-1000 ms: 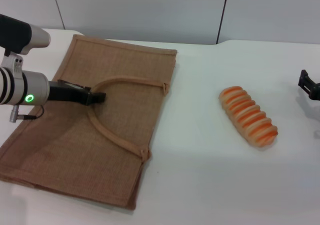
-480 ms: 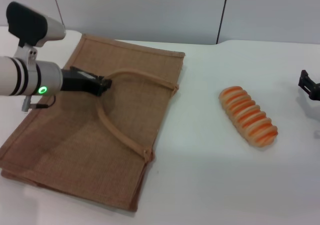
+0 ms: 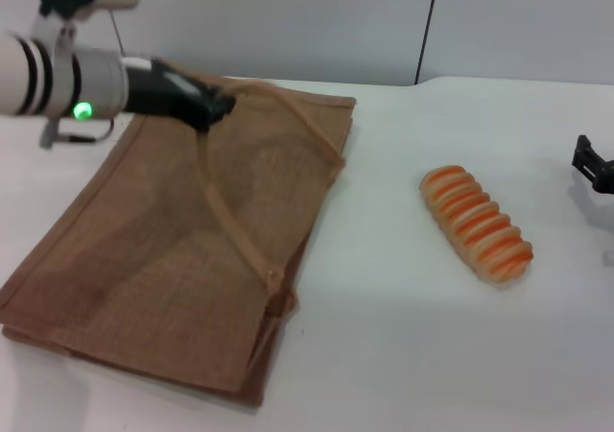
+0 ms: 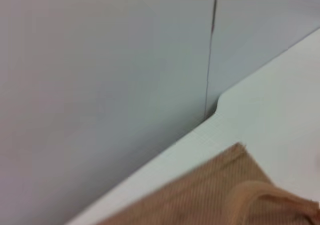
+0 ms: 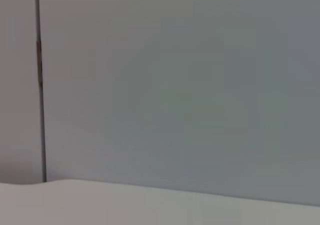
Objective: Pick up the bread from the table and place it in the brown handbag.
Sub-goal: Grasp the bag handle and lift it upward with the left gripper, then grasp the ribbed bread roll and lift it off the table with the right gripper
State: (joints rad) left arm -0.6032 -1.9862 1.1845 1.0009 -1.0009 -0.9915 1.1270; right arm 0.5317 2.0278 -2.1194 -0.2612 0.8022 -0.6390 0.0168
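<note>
The brown handbag [image 3: 163, 259] lies on the left of the white table [image 3: 403, 355]. My left gripper [image 3: 213, 106] is shut on the top of its looped handle [image 3: 230, 216] and holds it up, so the upper layer of the bag is raised at the right edge. The bag's corner also shows in the left wrist view [image 4: 210, 195]. The bread [image 3: 476, 223], orange and cream striped, lies on the table right of the bag, untouched. My right gripper [image 3: 593, 166] sits at the right edge, apart from the bread.
A grey wall with a dark vertical seam [image 3: 425, 29] stands behind the table. The table's far edge [image 3: 480, 82] runs just behind the bag and bread. Bare tabletop lies between the bag and the bread.
My left gripper has risen and moved away toward the wall with the handle in it, lifting the bag's upper layer. The bread and the right arm have not moved.
</note>
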